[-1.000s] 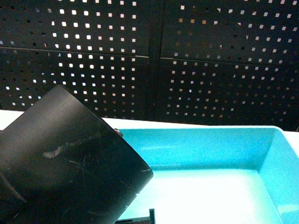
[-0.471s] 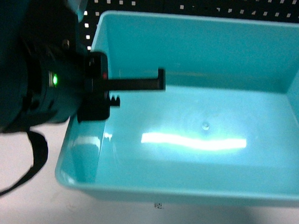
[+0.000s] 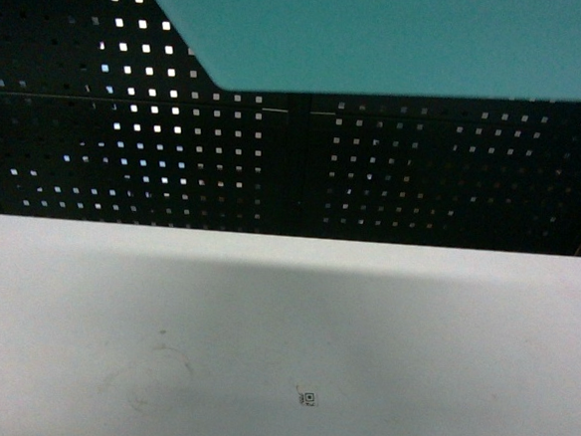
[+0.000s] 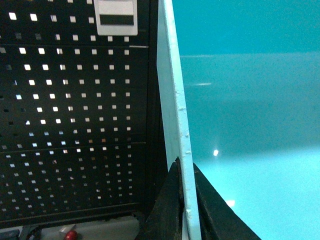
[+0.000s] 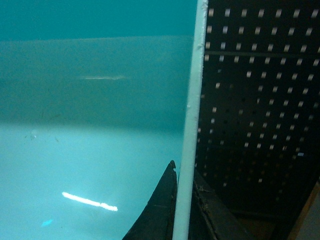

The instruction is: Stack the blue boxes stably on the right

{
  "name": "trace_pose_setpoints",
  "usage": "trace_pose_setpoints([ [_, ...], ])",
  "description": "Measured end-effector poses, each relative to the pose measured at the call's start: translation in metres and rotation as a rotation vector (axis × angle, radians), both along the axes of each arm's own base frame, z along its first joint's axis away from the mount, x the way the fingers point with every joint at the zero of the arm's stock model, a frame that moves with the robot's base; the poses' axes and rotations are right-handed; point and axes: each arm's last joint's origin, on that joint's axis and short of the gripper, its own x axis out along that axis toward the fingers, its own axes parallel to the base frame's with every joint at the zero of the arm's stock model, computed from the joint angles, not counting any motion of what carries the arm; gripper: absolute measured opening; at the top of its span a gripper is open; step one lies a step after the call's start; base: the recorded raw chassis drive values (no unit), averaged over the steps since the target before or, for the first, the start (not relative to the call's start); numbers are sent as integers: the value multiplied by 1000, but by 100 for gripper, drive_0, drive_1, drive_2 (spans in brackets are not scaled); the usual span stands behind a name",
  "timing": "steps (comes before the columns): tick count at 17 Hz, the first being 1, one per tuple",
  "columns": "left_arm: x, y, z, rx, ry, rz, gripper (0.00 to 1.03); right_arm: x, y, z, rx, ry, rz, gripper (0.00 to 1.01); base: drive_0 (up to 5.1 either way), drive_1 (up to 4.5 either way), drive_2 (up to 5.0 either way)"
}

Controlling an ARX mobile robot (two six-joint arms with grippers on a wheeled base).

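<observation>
White tabletop [image 3: 281, 347] across the lower half of the head view, bare but for a faint grey shadow and a tiny square printed code mark [image 3: 309, 399] right of centre. Behind it, black pegboard wall [image 3: 294, 168], light showing through the holes on the left.

Turquoise plastic box [image 3: 383, 40] up at the top edge of the head view, well clear of the table, only its underside and one rounded corner in sight — held between both arms, one gripper on each side wall. No second box visible anywhere.

Seen from the left wrist: pale rim [image 4: 175, 115] of the box running up the middle, glossy inside to the right, pegboard to the left. Left gripper [image 4: 185, 200] clamped on that wall — one dark finger [image 4: 165, 210] outside, the other inside, pinched tight against the plastic. White label [image 4: 116, 16] with a dark strip high on the pegboard; something small and red [image 4: 71, 234] at the bottom edge, too little of it shown to tell what.

Seen from the right wrist: mirror of the same. Right gripper [image 5: 182, 210] closed on the opposite wall [image 5: 192, 115], one finger inside over the shiny floor, one outside against the pegboard side.
</observation>
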Motion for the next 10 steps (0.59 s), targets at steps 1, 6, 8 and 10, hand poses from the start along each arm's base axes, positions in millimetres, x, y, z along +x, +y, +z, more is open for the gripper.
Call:
trace_pose_setpoints([
  [1, -3, 1, 7, 7, -59, -12, 2, -3, 0, 4, 15, -11, -1, 7, 0, 0, 0],
  [6, -8, 1, 1, 82, -95, -24, 2, -3, -1, 2, 33, -3, -7, 7, 0, 0, 0],
  [8, -8, 1, 1, 85, -96, -24, 2, -3, -1, 2, 34, -3, -7, 7, -111, -111, -111],
  [10, -8, 1, 1, 85, -96, -24, 2, -3, -1, 2, 34, -3, -6, 7, -209, -209, -209],
])
